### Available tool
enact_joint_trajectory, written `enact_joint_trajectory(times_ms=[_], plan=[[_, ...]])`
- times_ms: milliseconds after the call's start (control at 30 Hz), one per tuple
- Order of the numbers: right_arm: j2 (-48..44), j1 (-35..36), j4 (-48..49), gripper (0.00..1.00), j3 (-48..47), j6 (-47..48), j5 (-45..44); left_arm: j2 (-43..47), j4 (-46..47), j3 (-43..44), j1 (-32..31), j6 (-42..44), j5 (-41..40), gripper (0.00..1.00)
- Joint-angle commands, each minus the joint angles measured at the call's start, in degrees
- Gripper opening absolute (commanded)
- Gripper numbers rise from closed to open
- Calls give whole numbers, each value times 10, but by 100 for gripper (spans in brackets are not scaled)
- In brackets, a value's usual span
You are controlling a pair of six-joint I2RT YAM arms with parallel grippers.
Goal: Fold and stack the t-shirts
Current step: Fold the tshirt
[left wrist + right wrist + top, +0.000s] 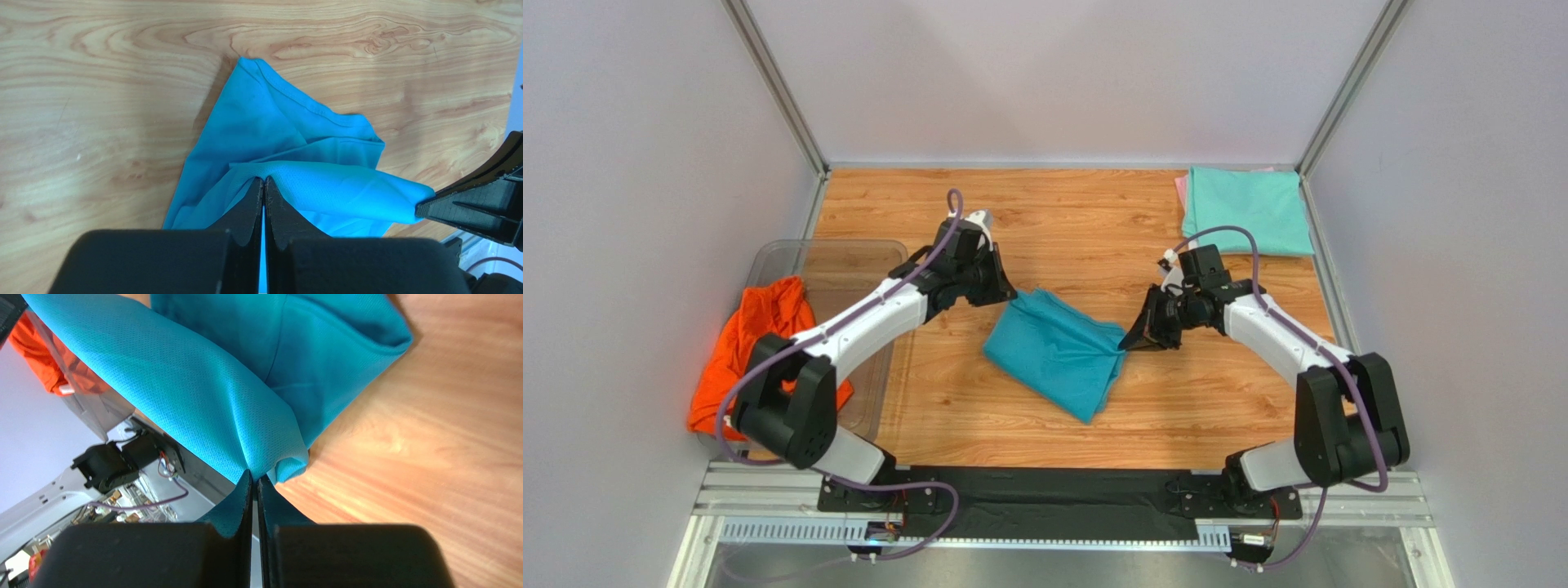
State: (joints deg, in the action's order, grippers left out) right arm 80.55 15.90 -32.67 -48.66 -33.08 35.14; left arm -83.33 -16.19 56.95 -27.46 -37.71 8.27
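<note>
The top view is fixed above and behind the arm bases. It looks down and toward the far wall, and it takes in the whole table [1210, 404] from some distance. The left wrist view sits just behind the left hand [264, 182] and looks along its fingers, very near, down at the table; the right hand [433, 209] enters at its right edge. The right wrist view sits just behind the right hand and is tilted. It faces left across the scene, as far as the orange t-shirt [43, 349] and the clear plastic tub [92, 398]. All three views share the teal-blue t-shirt [1057, 349].
</note>
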Motion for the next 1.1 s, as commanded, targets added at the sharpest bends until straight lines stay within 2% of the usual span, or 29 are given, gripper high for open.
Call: enact_joint_trajectory(times_ms=[0, 167, 200, 267, 300, 333, 367, 433, 467, 500, 533, 567, 600, 700, 833, 933, 1067], plan=[[35, -7, 32, 1, -31, 10, -20, -45, 38, 45, 5, 24, 26, 0], [79, -18, 54, 8, -44, 0, -30, -126, 62, 82, 12, 39, 48, 1], [99, -27, 53, 13, -52, 4, -35, -137, 67, 87, 13, 42, 49, 12], [121, -38, 51, 16, -79, 6, -48, -162, 71, 103, 16, 49, 48, 36], [136, -41, 48, 16, -87, 7, -47, -168, 67, 108, 17, 53, 45, 43], [140, -44, 49, 17, -93, 6, -46, -172, 67, 115, 17, 55, 43, 45], [141, -46, 49, 33, -108, 6, -49, -171, 66, 118, 18, 55, 34, 48], [132, -48, 45, 45, -118, 6, -54, -159, 51, 126, 18, 62, 22, 59], [124, -47, 41, 57, -122, 6, -55, -152, 45, 128, 17, 65, 12, 63], [115, -47, 38, 63, -123, 5, -59, -144, 27, 130, 18, 67, 8, 68], [91, -47, 31, 71, -122, 7, -60, -123, 18, 132, 18, 71, 3, 78], [77, -47, 28, 100, -113, 8, -67, -112, 9, 130, 17, 73, -8, 95], [64, -47, 26, 100, -107, 7, -70, -98, -9, 128, 18, 75, -14, 100], [2, -35, 18, 100, -73, 6, -73, -48, -25, 107, 18, 76, -3, 100], [-55, 12, 23, 100, -32, 4, -77, 23, -15, 42, -6, 60, 67, 100], [-73, 64, 57, 100, -6, -9, -77, 55, 14, -8, -36, 38, 96, 100], [-44, 126, 81, 100, -13, -11, -89, 57, 114, -72, -48, -2, 159, 100]])
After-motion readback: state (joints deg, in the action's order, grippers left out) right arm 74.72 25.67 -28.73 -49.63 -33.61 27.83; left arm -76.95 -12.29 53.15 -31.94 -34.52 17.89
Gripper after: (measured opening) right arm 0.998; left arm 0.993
